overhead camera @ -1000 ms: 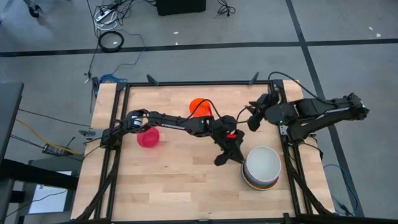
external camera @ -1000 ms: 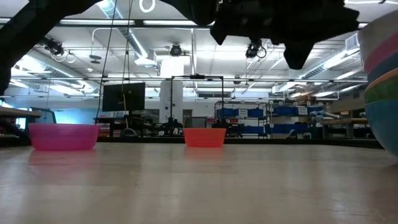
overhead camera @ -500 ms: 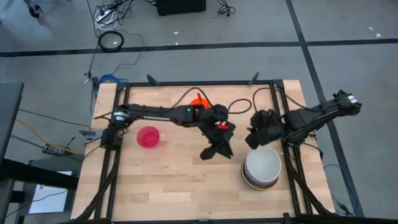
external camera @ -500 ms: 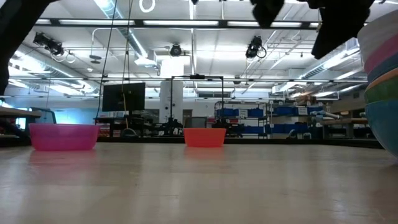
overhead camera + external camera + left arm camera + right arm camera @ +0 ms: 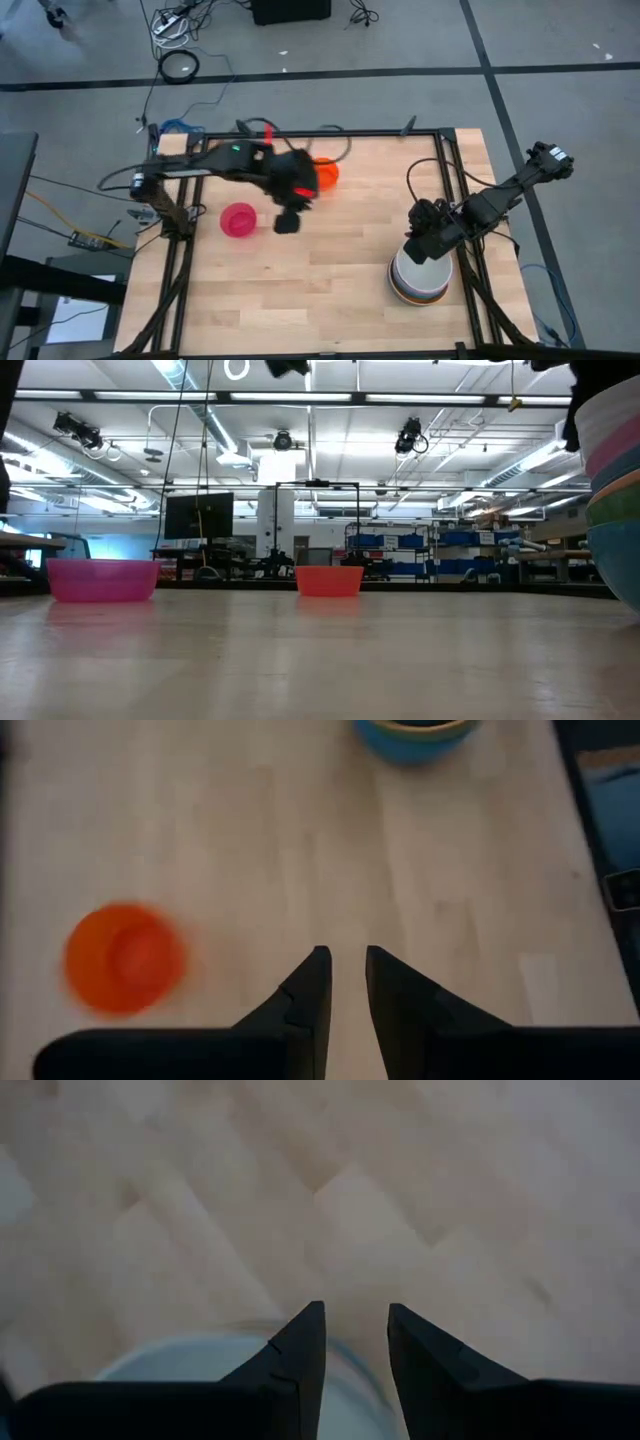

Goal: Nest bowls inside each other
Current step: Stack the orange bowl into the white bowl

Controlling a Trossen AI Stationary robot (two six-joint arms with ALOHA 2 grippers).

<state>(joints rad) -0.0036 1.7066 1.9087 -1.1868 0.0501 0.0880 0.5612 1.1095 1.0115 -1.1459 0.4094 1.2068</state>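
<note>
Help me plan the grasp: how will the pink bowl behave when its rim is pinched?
The pink bowl looks like thin plastic, so probably light and prone to sliding on the smooth table. Its upright, wide-mouthed shape suggests it may tilt when lifted by one edge.

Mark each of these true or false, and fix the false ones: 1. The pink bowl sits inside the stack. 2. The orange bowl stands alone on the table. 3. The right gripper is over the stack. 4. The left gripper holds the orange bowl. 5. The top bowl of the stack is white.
1. False: the pink bowl stands alone, far from the stack.
2. True: the orange bowl is apart from the others.
3. True: the right gripper is over the stack's rim.
4. False: the left gripper holds nothing; its jaws stand slightly apart.
5. True.
</note>
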